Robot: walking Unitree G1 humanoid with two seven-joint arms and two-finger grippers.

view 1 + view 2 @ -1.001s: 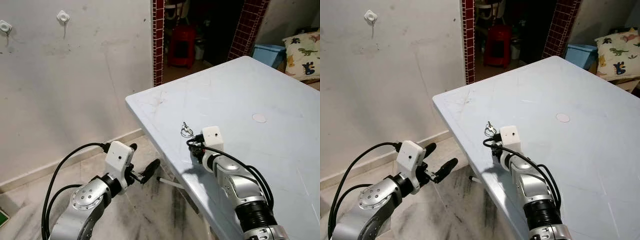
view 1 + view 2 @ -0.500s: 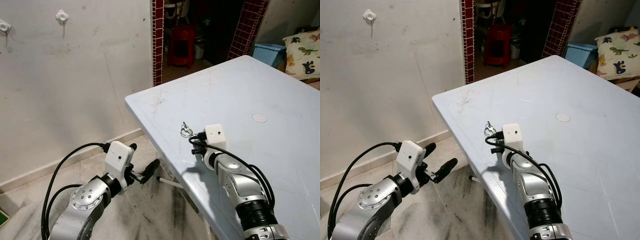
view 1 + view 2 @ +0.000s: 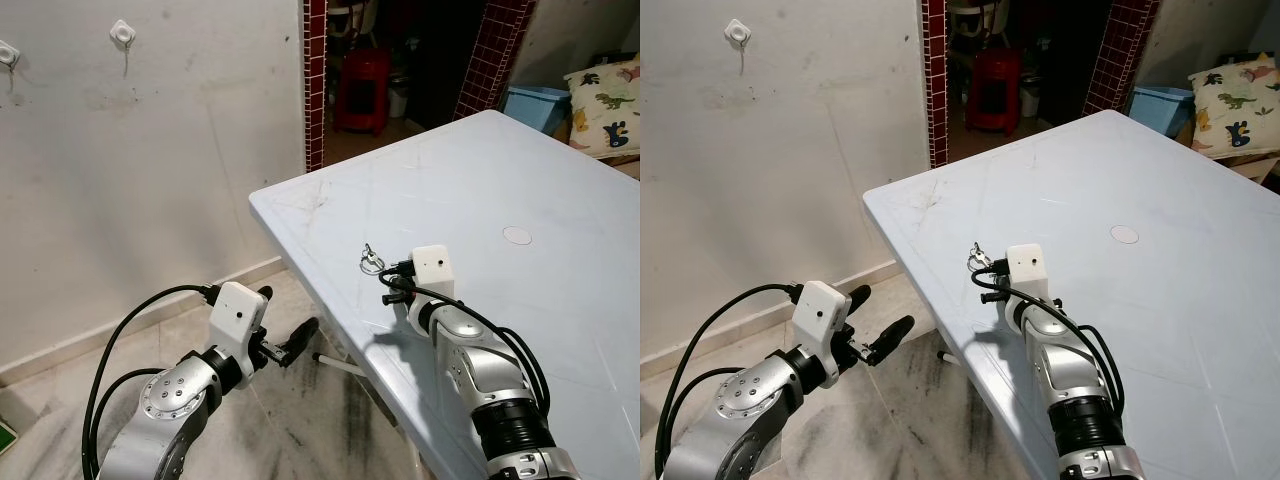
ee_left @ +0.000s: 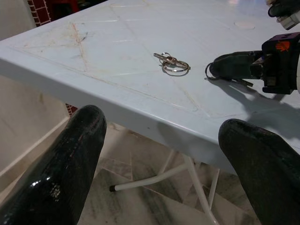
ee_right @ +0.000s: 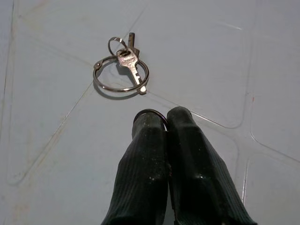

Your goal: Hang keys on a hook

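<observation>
Right hand point(image 5: 161, 123): fingers pressed together, gripping a thin dark ring, tips low over the desk point(image 3: 520, 180) just short of the key ring point(image 5: 121, 71). Over the last second we see this hand has crept right, away from the desk's near-left edge and the key ring lying there, and its wrist has lifted a little. The ring has not shifted; it lies flat near that edge, one silver key and a smaller ring threaded on the large loop.

Our reading: a ring is already grasped and is being moved away. With the fingers shut, the hand must stay closed to carry the ring it holds.

Left hand point(image 4: 164, 154): fingers spread wide, holding nothing, off the desk's left edge and a little above its top, over the marble floor point(image 3: 300, 410). It has not moved.

Wall hooks point(image 3: 122, 34): white, high on the grey wall, well apart from the desk. A second hook point(image 3: 8, 52) sits further left. Hanging not yet begun; keys must be lifted and carried over.
</observation>
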